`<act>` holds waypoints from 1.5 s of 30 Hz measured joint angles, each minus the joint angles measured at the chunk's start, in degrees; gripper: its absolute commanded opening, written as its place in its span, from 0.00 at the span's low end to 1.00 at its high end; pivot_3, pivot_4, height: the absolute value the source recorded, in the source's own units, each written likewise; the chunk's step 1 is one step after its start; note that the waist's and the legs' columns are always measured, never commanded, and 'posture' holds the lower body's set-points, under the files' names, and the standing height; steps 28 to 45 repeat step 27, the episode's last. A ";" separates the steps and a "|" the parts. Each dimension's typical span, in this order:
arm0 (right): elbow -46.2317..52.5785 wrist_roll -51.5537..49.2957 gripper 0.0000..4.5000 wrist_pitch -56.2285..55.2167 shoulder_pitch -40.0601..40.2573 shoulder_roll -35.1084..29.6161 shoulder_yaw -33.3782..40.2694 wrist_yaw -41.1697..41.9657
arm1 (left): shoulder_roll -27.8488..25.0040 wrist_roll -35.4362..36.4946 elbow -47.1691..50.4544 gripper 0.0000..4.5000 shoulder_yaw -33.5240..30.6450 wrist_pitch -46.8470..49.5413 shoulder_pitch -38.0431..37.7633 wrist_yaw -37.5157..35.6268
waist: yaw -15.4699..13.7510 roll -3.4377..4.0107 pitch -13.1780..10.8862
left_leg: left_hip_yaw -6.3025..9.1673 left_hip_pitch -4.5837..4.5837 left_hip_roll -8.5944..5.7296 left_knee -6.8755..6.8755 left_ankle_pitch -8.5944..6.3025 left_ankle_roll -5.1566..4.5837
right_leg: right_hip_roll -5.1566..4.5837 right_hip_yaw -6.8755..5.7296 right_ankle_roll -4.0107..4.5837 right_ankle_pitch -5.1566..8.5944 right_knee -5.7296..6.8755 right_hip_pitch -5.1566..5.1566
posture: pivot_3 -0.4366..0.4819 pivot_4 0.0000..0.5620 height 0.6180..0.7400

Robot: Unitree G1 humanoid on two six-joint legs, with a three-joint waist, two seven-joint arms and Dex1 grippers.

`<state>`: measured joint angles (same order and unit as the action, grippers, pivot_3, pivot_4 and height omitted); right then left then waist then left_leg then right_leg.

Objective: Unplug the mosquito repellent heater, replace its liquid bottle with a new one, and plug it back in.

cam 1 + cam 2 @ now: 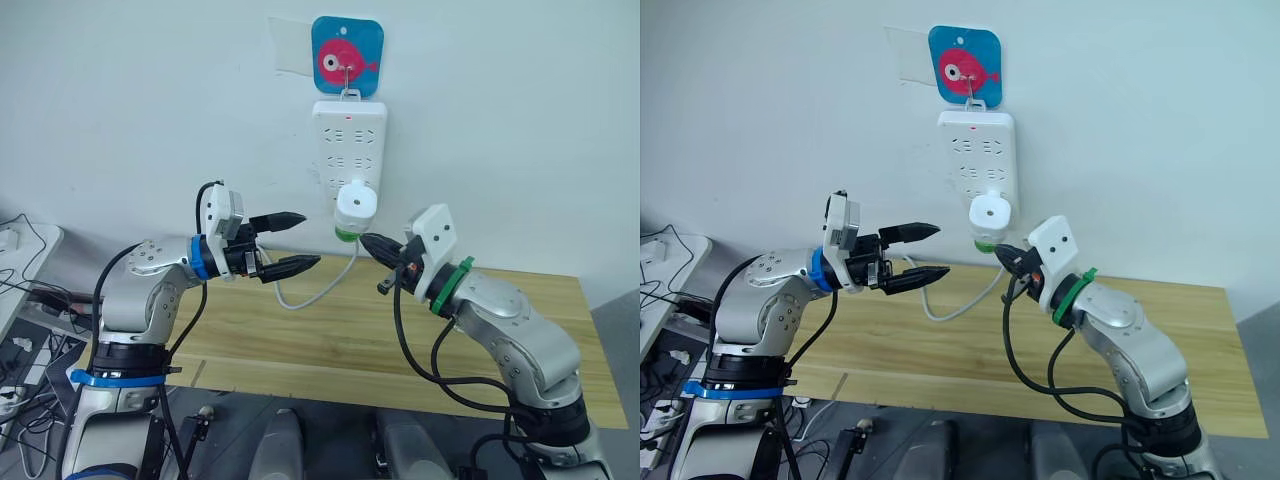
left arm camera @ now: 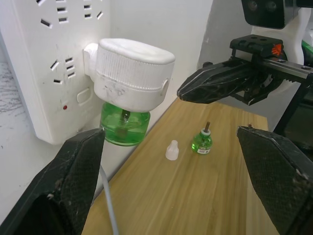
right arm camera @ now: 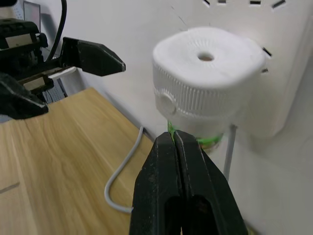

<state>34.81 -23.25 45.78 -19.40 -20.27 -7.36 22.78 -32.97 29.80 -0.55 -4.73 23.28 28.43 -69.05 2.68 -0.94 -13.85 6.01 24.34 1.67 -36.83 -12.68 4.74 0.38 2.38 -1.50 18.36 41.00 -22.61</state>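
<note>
The white mosquito repellent heater [image 1: 355, 205] is plugged into the bottom of the wall-hung power strip [image 1: 349, 140], with a green liquid bottle [image 2: 124, 128] screwed in under it. My left gripper [image 1: 310, 238] is open, level with the heater and a short way to its left. My right gripper [image 1: 365, 240] is shut on nothing, its tips just below and to the right of the heater, close to the green bottle. A second small green bottle [image 2: 201, 142] with a bare wick stands on the table, a white cap [image 2: 171, 150] beside it.
The wooden table [image 1: 330, 330] runs along the white wall. The strip's white cable [image 1: 310, 295] loops down onto the table under the heater. The strip hangs from a blue fish hook [image 1: 347, 55]. Cables and another strip lie at far left [image 1: 15, 290].
</note>
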 measured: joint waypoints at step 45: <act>2.77 -4.36 1.00 -6.52 12.84 -13.37 16.99 6.54 | -8.12 -5.98 2.75 1.00 -0.52 1.39 -5.45 10.89 | -1.16 -0.01 0.00 | -0.06 -0.06 -0.02 0.07 0.00 0.01 | -0.03 0.02 0.00 0.00 -0.12 0.09 | 0.58 0.32 1.00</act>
